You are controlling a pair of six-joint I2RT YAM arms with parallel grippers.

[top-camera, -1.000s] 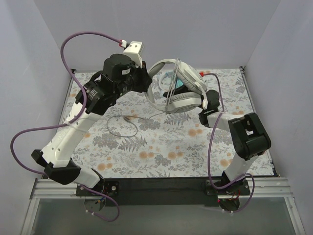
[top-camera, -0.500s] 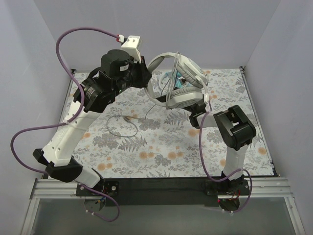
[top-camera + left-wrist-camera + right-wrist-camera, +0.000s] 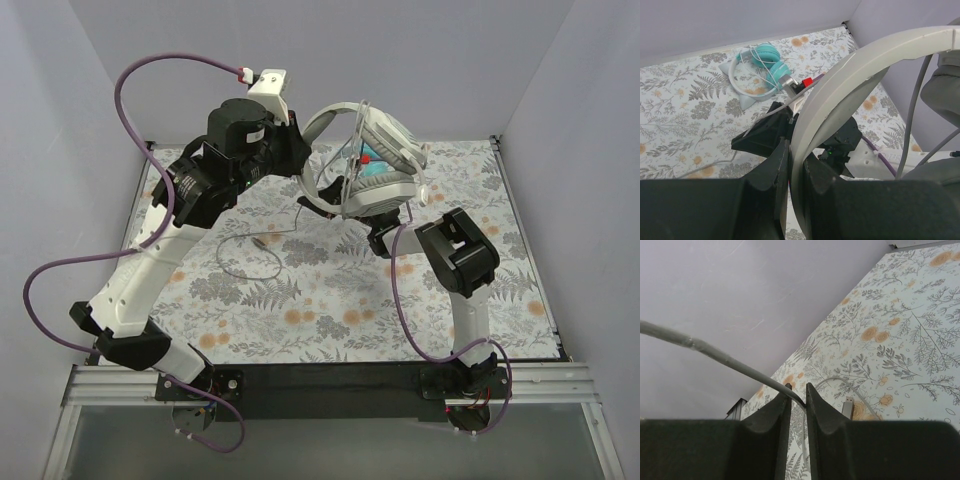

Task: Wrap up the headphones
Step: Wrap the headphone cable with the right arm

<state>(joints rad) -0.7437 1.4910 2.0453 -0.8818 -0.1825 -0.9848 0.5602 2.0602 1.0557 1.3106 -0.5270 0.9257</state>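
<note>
The white-grey headphones hang in the air over the far middle of the table. My left gripper is shut on their pale headband, which runs up between the jaws. Their thin grey cable passes through my right gripper, whose jaws are closed narrowly on it just below the ear cups. The rest of the cable lies in a loop on the table and ends in a USB plug. The teal headphones lie on the table at the back, wrapped in their own cord.
A floral cloth covers the table, with grey walls close on the left, back and right. Purple robot cables arc above the left arm and hang beside the right arm. The right arm's elbow sits right of centre.
The right arm has swung left and in under the ear cups, drawing the cable with it. The left arm rose slightly with the headband and then held still.
</note>
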